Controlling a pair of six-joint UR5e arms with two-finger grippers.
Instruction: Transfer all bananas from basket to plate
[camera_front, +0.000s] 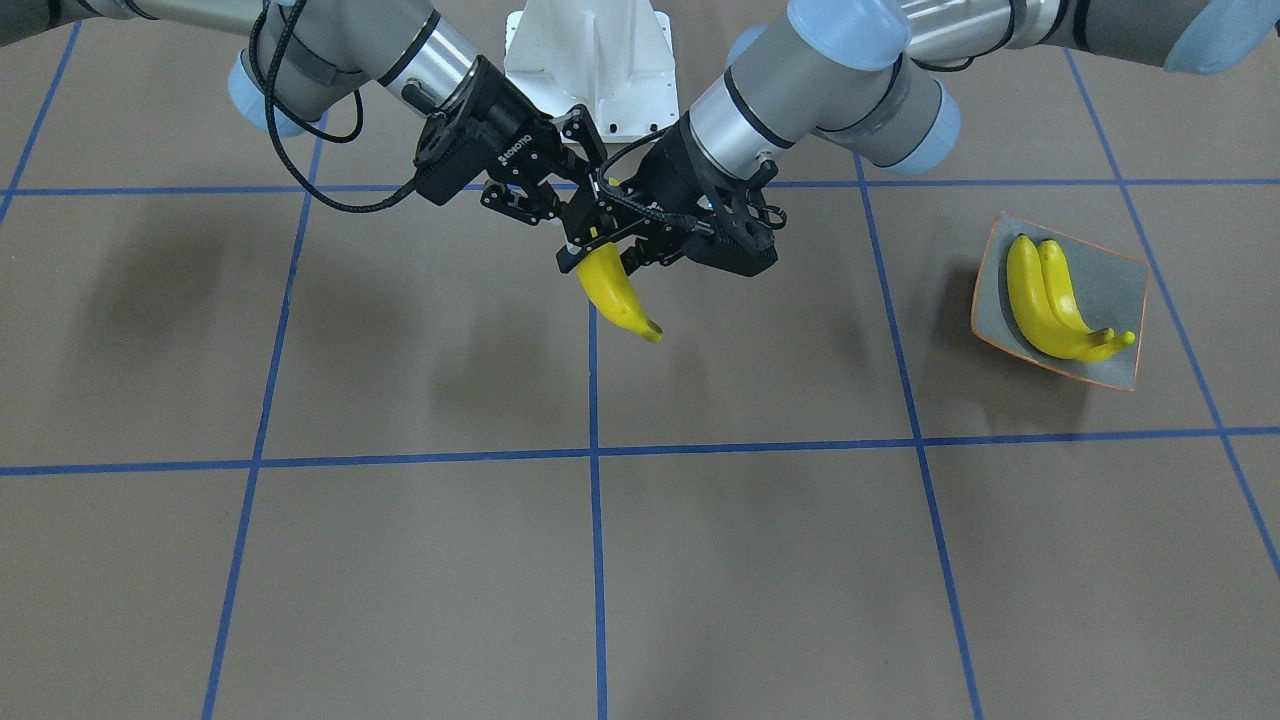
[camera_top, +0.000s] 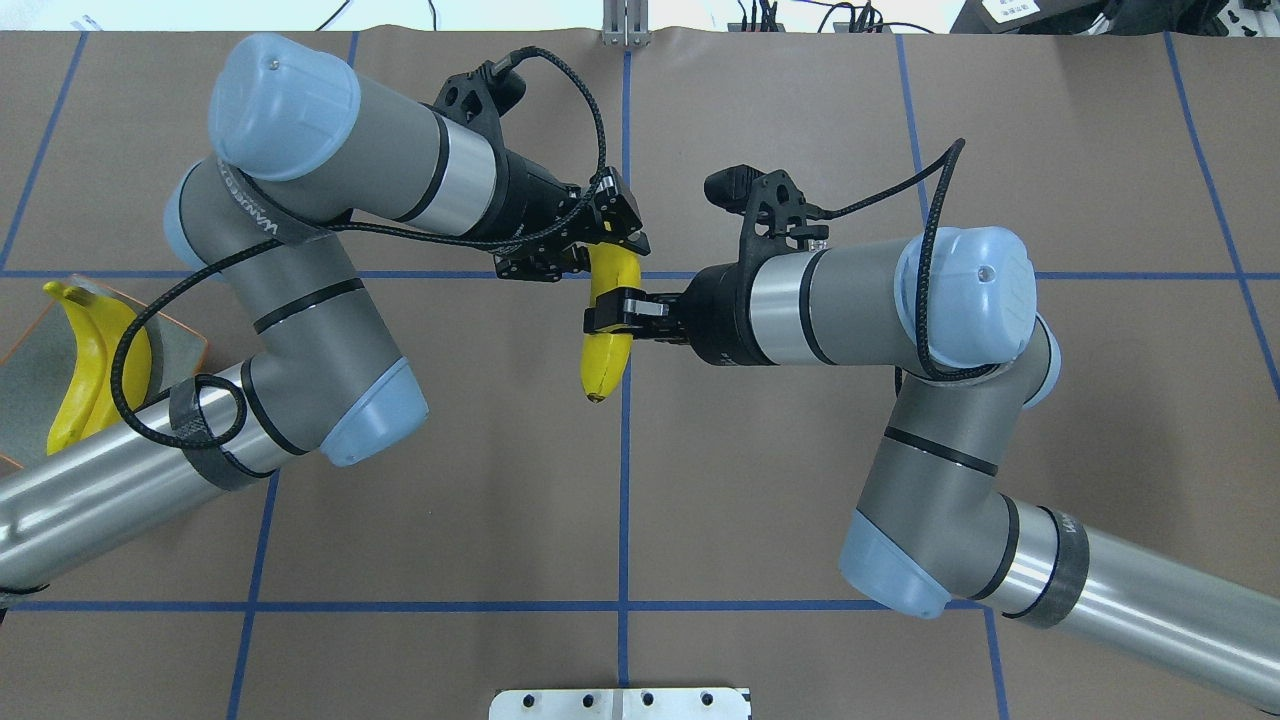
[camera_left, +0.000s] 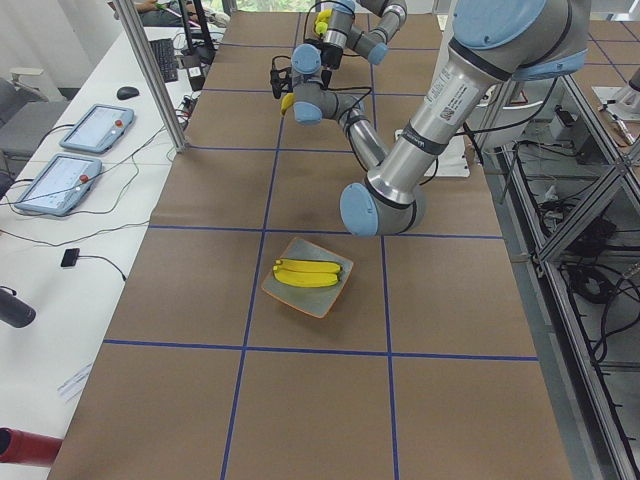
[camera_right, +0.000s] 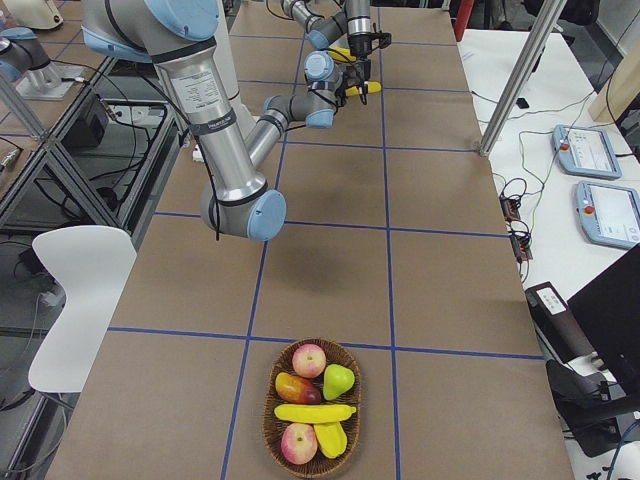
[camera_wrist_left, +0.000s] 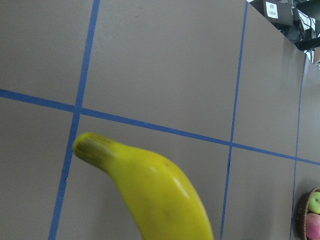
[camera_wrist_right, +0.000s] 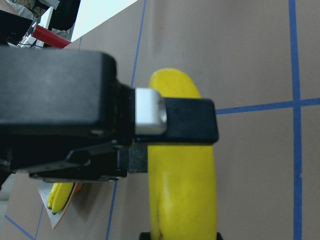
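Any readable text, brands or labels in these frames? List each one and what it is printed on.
"ROBOTIQ": white print on the body of the right gripper.
"WAN...": white letters on the black strap around the left arm; the rest is unclear.
White label beyond the table's far edge: too small to read.
No text shows on the banana in the grippers or on the plate.

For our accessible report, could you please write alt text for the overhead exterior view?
Two robot arms meet over the middle of a brown, blue-gridded table: the right tool is shut on a yellow banana and the left tool sits at its far end. At the left edge, two more bananas lie on a grey plate, partly hidden by the left arm.
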